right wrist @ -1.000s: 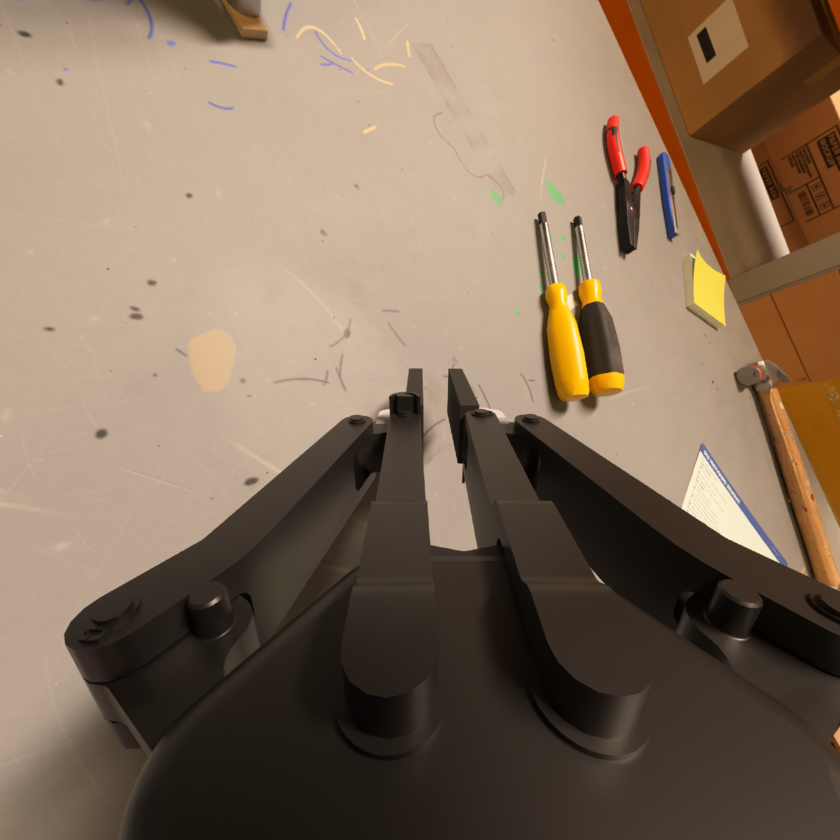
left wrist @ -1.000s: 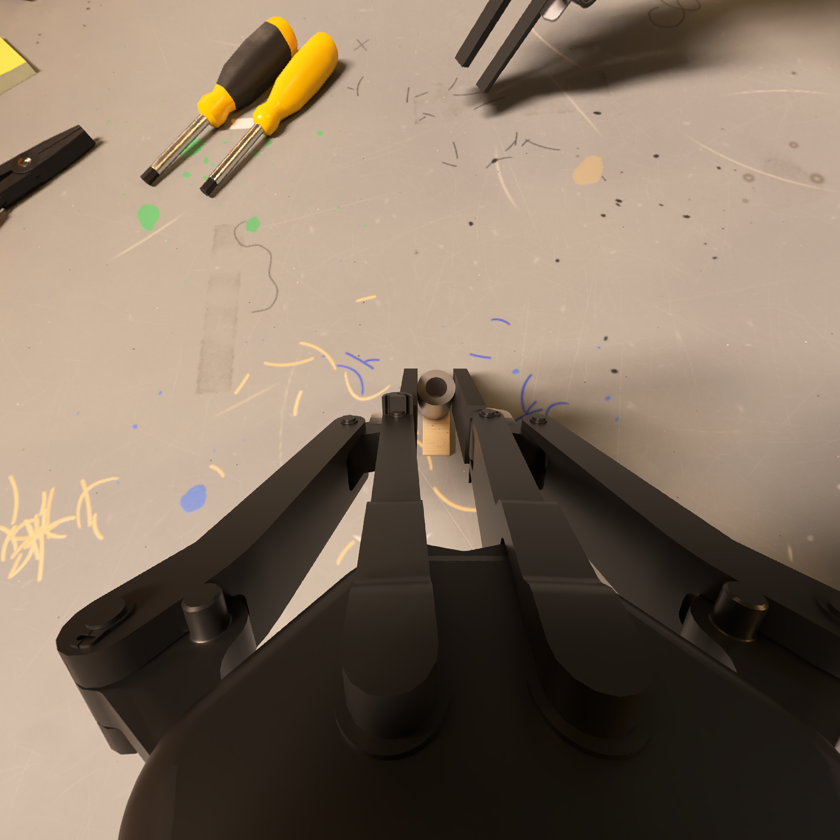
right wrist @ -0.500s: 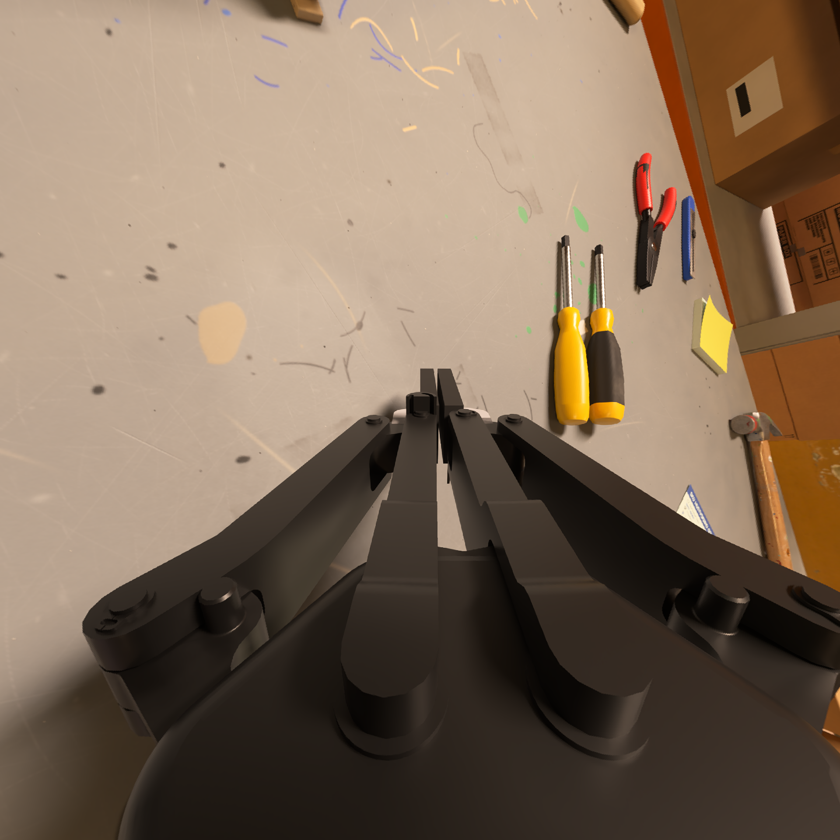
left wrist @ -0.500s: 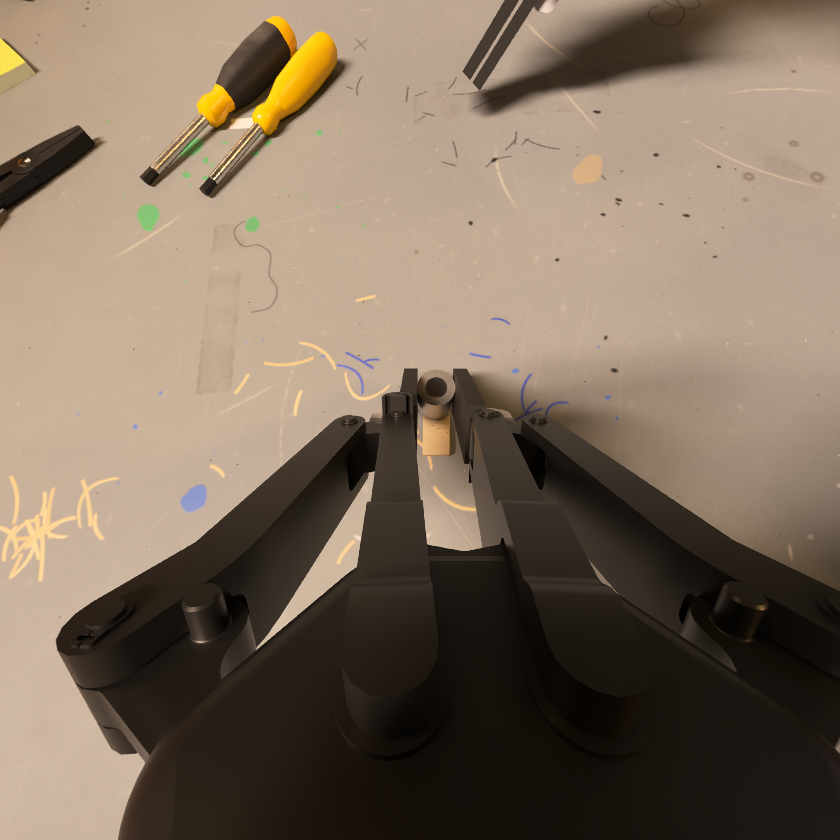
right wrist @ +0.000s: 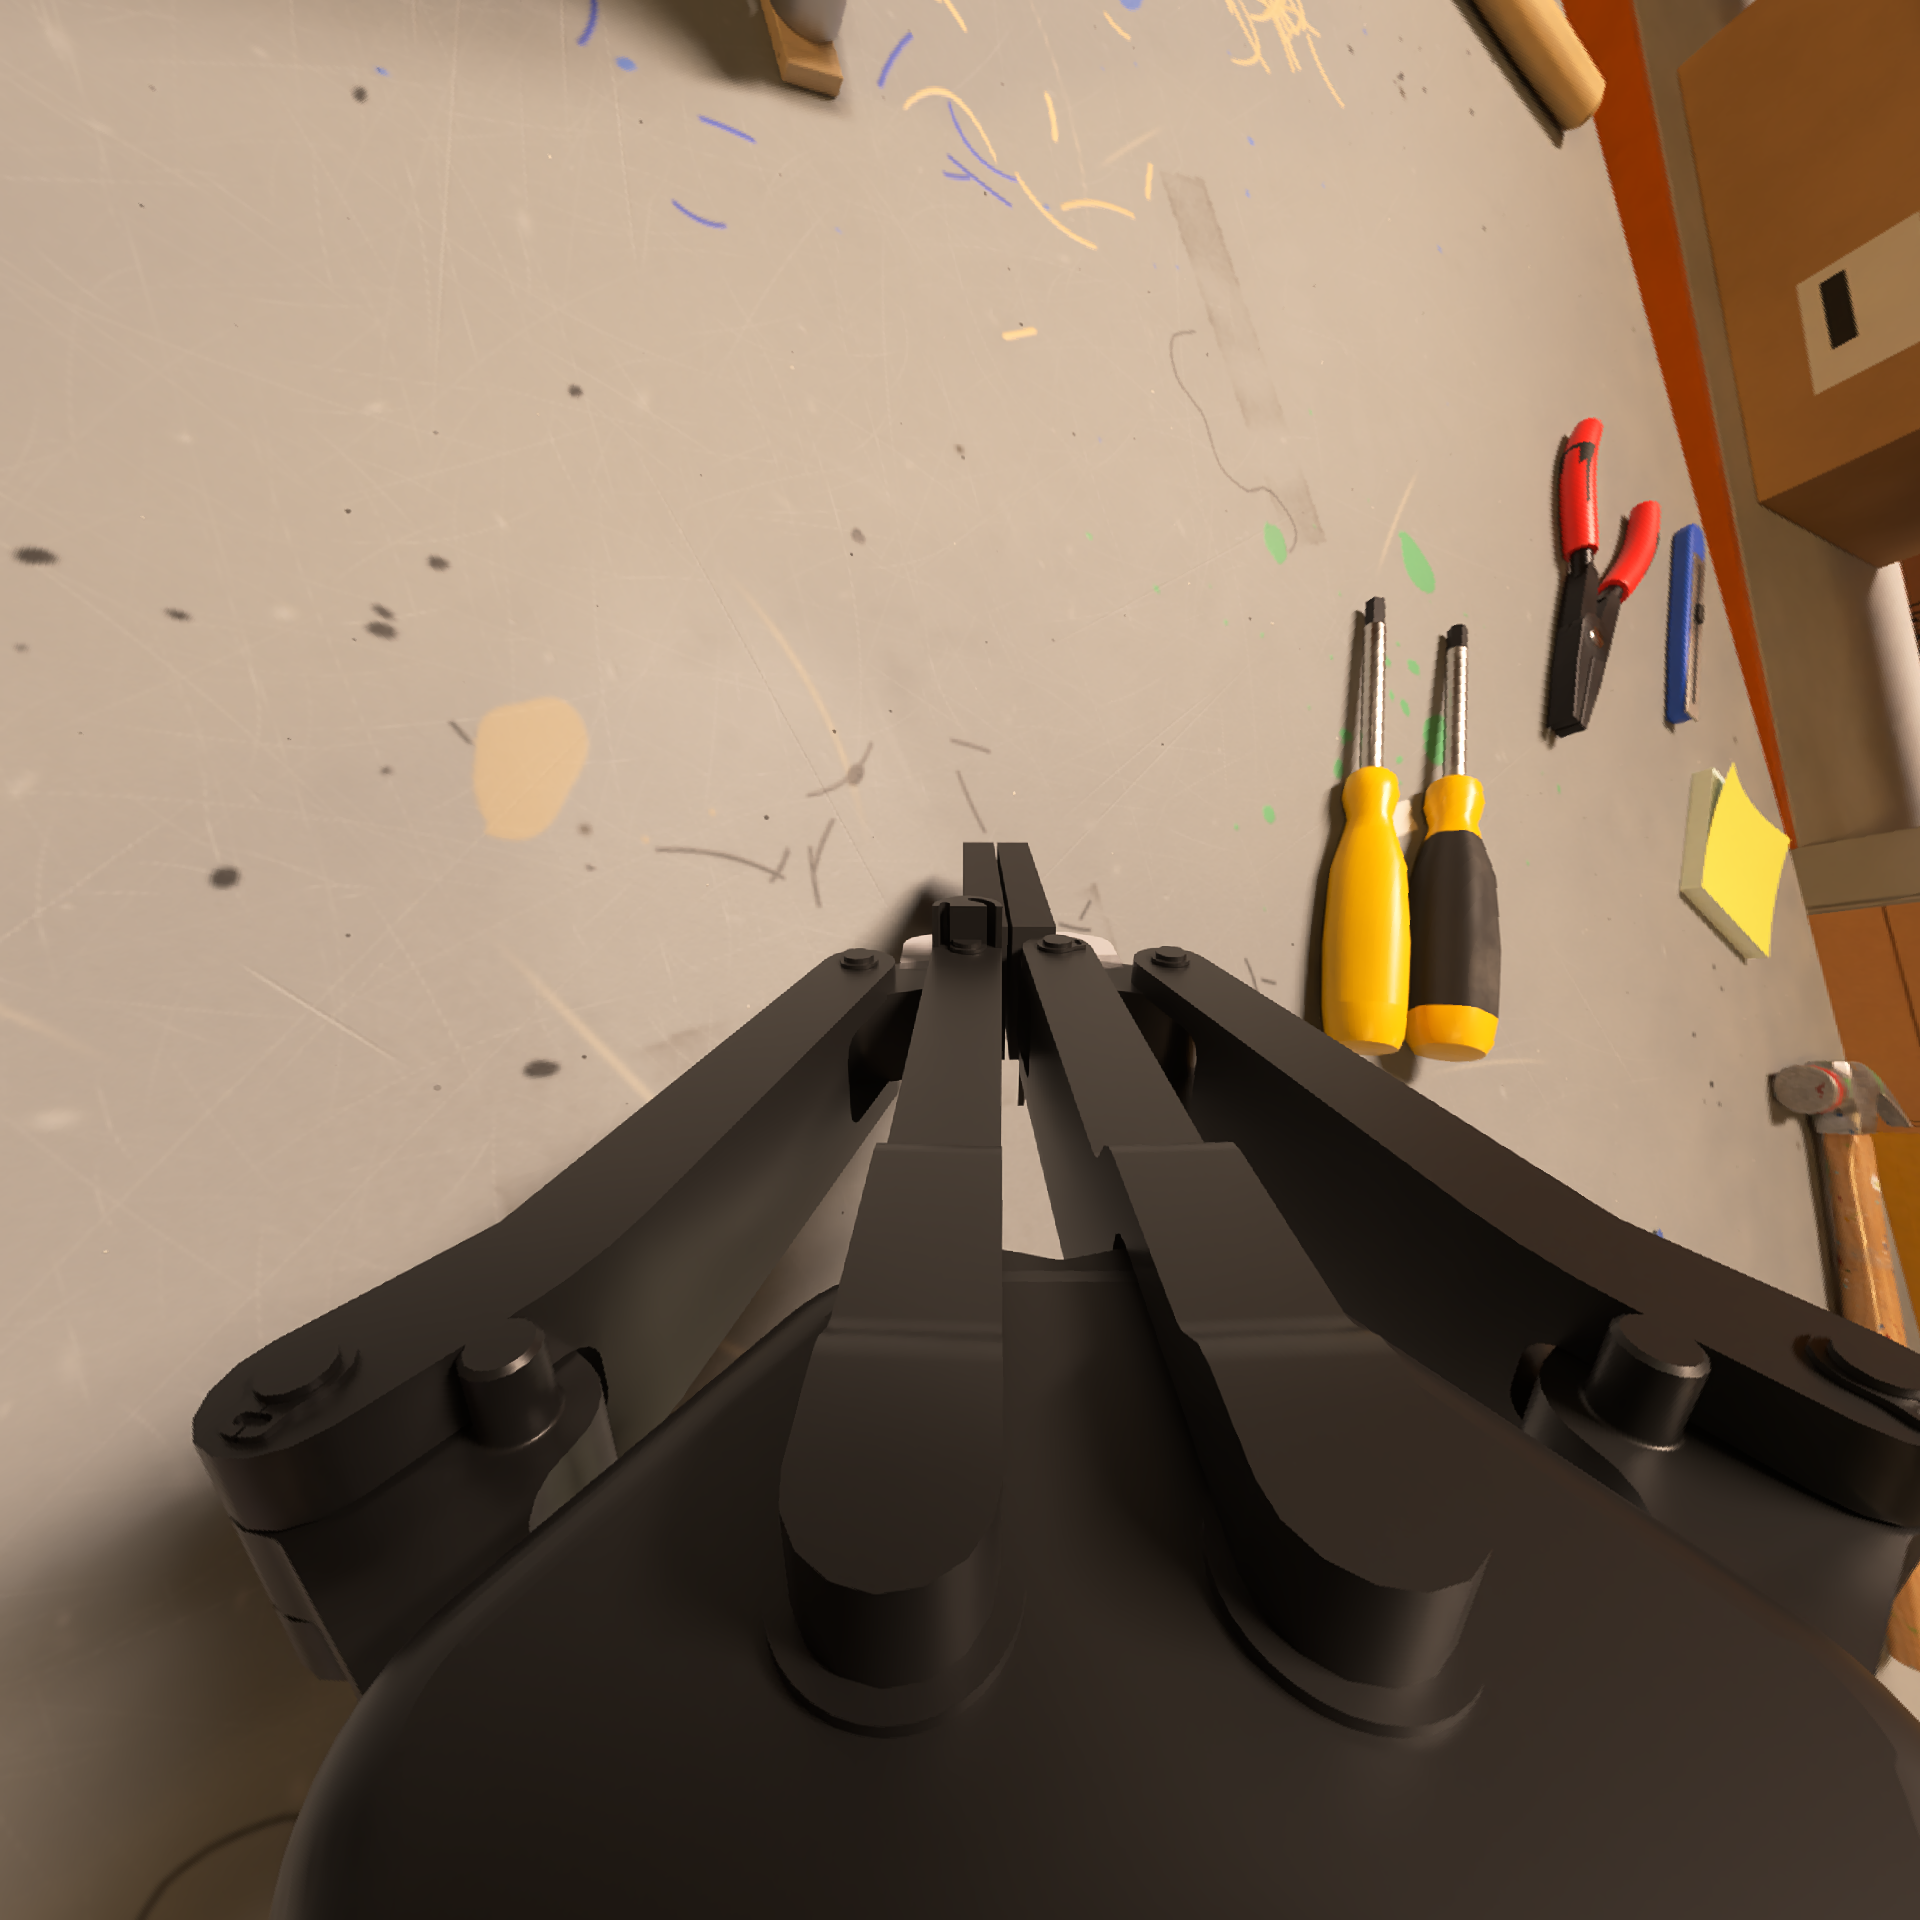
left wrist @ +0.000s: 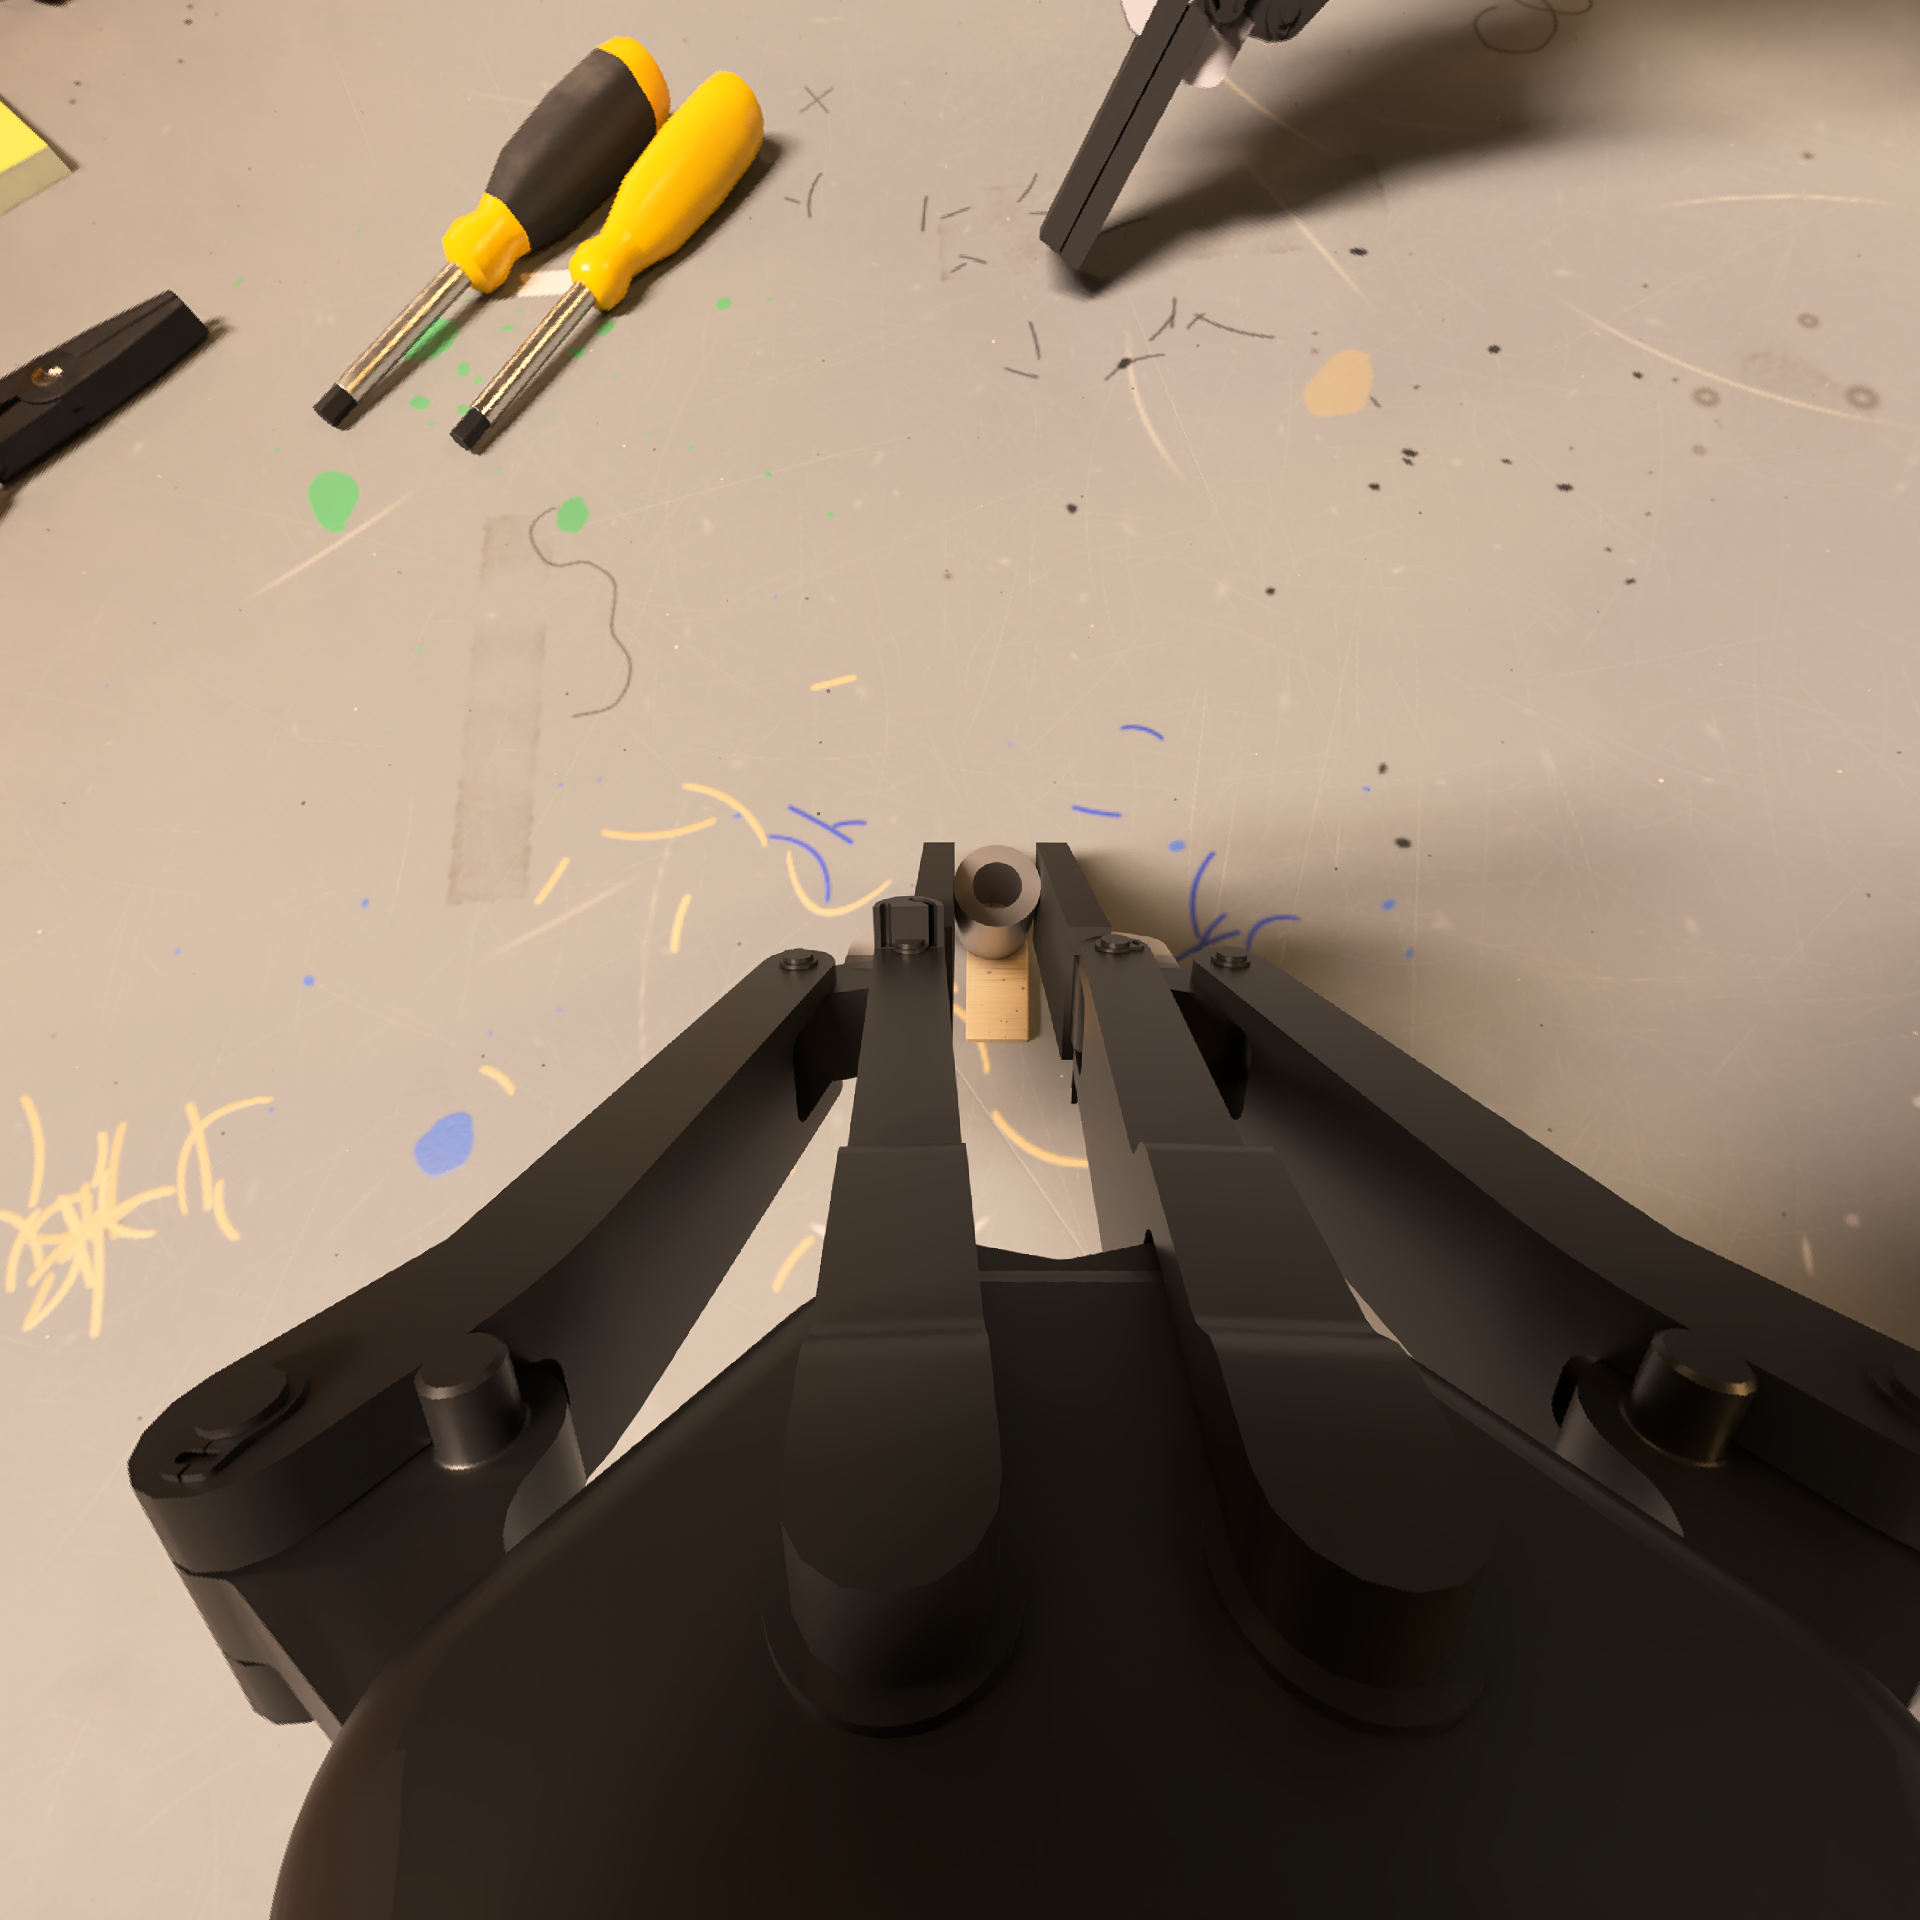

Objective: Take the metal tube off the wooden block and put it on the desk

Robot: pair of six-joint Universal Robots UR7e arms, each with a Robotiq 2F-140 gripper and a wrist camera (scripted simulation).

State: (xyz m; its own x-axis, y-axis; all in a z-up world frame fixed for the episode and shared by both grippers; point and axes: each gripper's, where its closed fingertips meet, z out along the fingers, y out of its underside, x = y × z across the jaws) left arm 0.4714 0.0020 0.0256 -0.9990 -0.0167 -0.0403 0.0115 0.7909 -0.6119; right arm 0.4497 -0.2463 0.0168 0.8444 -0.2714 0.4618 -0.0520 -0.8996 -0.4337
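Metal tube (left wrist: 995, 900) sits upright between the fingertips of the left gripper (left wrist: 995, 868), its open bore facing the camera, with the wooden block (left wrist: 1000, 1000) showing just beneath it. The jaws are drawn in close on either side of the tube and appear to clamp it — though whether it has actually left the block cannot be told from here. The right gripper (right wrist: 995, 868) is fully closed on nothing, hovering over bare desk (right wrist: 727, 468) near the two screwdrivers (right wrist: 1408, 914).

The risk, as I judge it, lies in the grip: a smooth round wall held by flat pads can slip or twist if the lift is jerky. If the tube fits snugly, the block may rise with it — and then drop.
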